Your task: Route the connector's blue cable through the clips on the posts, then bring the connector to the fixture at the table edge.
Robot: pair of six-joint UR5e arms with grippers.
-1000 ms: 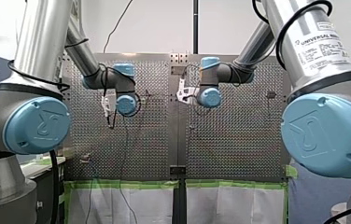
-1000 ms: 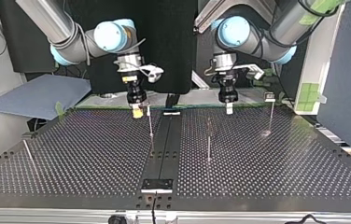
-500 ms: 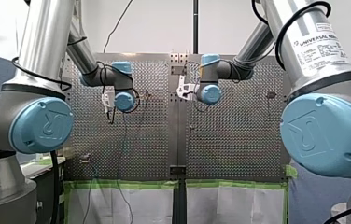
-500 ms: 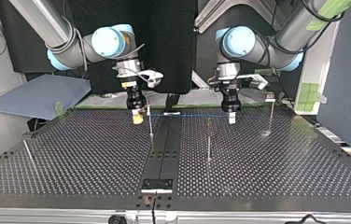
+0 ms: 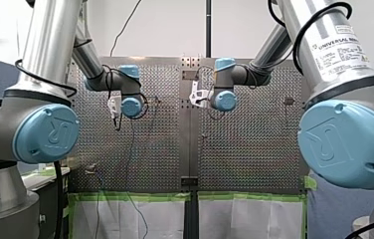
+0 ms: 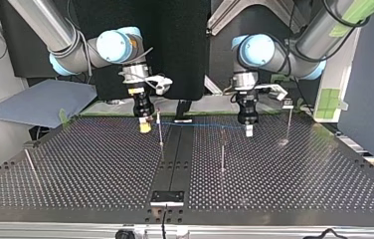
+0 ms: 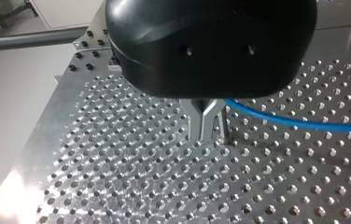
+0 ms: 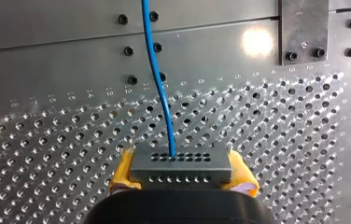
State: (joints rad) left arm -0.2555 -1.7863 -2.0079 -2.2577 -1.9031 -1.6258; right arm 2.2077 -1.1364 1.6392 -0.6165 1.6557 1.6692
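Note:
In the right wrist view my right gripper has its yellow pads shut on a grey connector block, and the blue cable runs straight ahead from it over the perforated plate. My left gripper has its metal fingers shut on the same blue cable, which leaves to one side. In the top view the cable hangs taut between my right gripper and my left gripper, passing a thin post.
More posts stand on the plate: one in the middle, one with a clip at the top view's right, one leaning at its left. A small fixture sits at the near edge on the dark centre strip.
In the top view both grippers came lower and nearer, my left one also drifting right. The blue cable now shows stretched between them.

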